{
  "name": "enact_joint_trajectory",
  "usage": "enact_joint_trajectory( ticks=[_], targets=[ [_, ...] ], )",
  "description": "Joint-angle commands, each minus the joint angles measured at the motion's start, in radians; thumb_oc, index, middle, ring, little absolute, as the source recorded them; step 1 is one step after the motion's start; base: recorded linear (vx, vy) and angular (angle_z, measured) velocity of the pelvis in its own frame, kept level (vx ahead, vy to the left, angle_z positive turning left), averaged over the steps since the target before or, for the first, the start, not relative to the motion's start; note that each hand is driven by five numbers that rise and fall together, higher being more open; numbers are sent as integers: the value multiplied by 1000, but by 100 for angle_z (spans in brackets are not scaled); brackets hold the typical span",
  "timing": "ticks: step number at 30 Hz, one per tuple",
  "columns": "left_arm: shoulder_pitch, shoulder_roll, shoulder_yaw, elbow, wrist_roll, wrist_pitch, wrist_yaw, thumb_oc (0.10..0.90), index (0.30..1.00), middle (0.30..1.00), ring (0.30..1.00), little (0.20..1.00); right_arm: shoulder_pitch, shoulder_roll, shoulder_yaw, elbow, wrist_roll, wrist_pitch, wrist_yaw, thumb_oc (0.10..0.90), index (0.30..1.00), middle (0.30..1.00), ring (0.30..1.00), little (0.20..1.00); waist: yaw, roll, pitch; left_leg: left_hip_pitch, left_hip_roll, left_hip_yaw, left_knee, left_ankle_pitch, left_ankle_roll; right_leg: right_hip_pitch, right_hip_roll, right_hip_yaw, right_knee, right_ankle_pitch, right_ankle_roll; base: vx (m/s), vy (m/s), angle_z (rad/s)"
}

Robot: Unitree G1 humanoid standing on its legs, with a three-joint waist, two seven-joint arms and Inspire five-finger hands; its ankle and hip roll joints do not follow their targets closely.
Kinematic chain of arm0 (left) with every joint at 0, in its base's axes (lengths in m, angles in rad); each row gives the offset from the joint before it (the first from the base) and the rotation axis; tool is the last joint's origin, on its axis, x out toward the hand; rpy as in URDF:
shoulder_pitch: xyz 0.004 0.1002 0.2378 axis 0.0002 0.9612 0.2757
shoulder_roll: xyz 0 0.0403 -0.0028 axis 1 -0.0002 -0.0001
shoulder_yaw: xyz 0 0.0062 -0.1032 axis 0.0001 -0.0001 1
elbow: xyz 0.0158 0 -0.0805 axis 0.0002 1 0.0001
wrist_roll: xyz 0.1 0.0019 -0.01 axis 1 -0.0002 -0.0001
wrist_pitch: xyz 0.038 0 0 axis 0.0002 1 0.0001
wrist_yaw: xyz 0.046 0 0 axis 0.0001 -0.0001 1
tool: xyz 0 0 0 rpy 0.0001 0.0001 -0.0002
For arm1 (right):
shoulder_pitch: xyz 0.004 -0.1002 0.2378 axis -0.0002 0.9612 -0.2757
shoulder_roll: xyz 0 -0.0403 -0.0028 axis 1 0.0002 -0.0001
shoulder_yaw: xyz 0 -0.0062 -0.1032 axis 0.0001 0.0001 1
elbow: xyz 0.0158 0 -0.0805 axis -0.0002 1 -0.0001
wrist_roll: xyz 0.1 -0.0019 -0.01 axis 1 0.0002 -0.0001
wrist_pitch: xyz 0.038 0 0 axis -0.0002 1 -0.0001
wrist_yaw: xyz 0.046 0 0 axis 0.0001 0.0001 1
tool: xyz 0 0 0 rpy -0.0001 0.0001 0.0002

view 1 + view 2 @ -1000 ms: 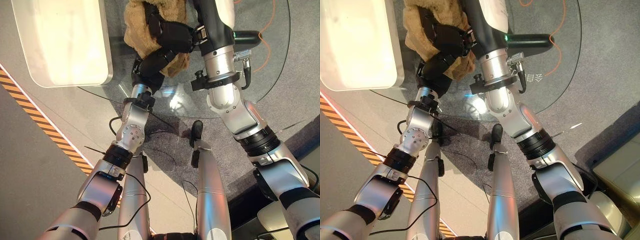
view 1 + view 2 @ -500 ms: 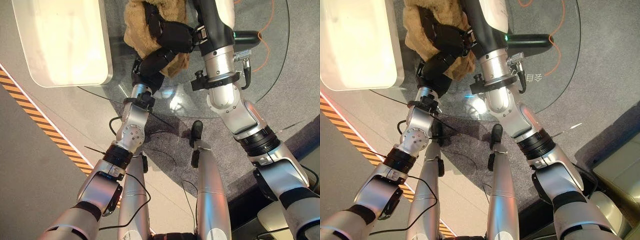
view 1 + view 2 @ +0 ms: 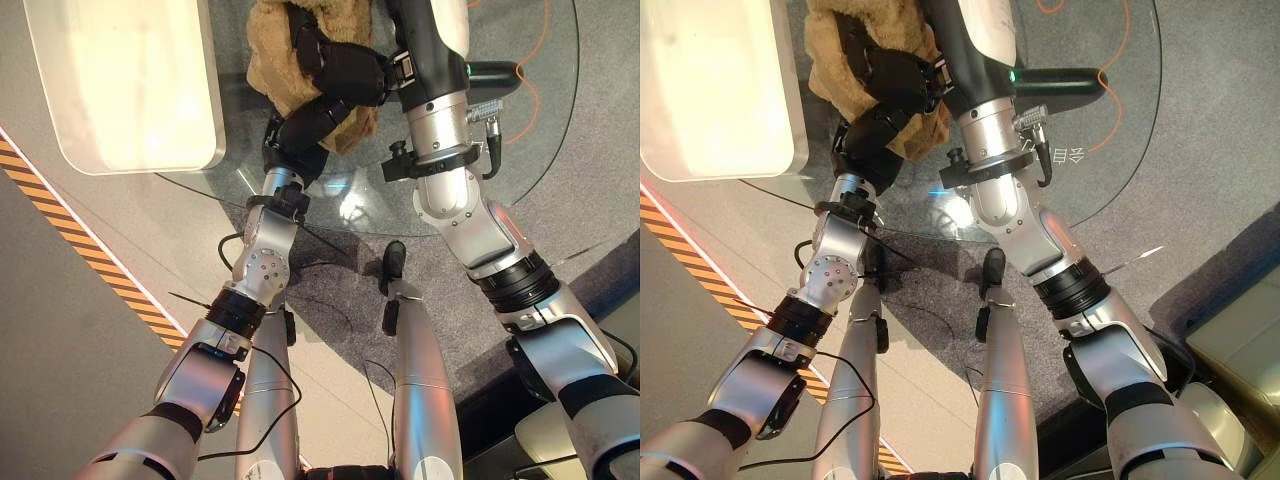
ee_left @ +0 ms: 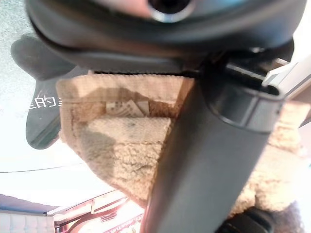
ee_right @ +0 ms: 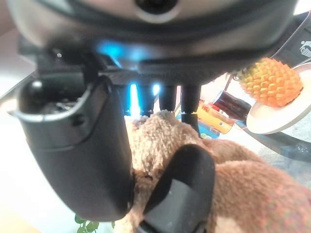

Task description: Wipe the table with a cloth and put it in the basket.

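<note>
A tan fluffy cloth (image 3: pixel 275 50) is held bunched above the round glass table (image 3: pixel 540 150), at its far side. My right hand (image 3: pixel 348 70) holds up the cloth, fingers curled into the pile (image 5: pixel 243 194). My left hand (image 3: pixel 305 128) meets the cloth's near edge from below the right hand. Its thumb (image 4: pixel 204 160) lies across the hemmed edge with a label (image 4: pixel 121 108), pinching it. The white basket (image 3: pixel 120 80) stands left of the cloth, close to both hands.
A black device with a green light (image 3: pixel 490 72) and an orange cable (image 3: pixel 535 60) lie beyond the right forearm. Yellow-black floor tape (image 3: pixel 90 250) runs at the left. A spiky yellow fruit on a white plate (image 5: pixel 272 80) shows past the cloth.
</note>
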Motion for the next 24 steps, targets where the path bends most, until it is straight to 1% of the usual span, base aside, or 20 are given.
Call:
enact_joint_trajectory(
  ticks=[1,18,24],
  targets=[
    [-182,-48,5,-84,65,-97,-156,100,300,300,300,200,-146,31,-44,-59,10,-97,-64,800,900,900,900,900,6,3,-25,36,-105,80,49,-119,90,90,110,-59,-184,60,-38,0,0,0],
    [-184,-50,8,-79,77,-100,-157,100,300,300,300,200,-148,35,-48,-51,1,-102,-68,800,900,900,900,900,8,2,-25,25,-107,76,51,-122,89,82,110,-58,-186,59,-37,0,0,0],
    [-190,-41,11,-64,77,-104,-156,100,300,300,300,200,-155,33,-47,-46,3,-94,-63,800,900,900,900,900,8,2,-25,26,-108,74,50,-123,89,83,112,-58,-186,59,-37,0,0,0]
  ],
)
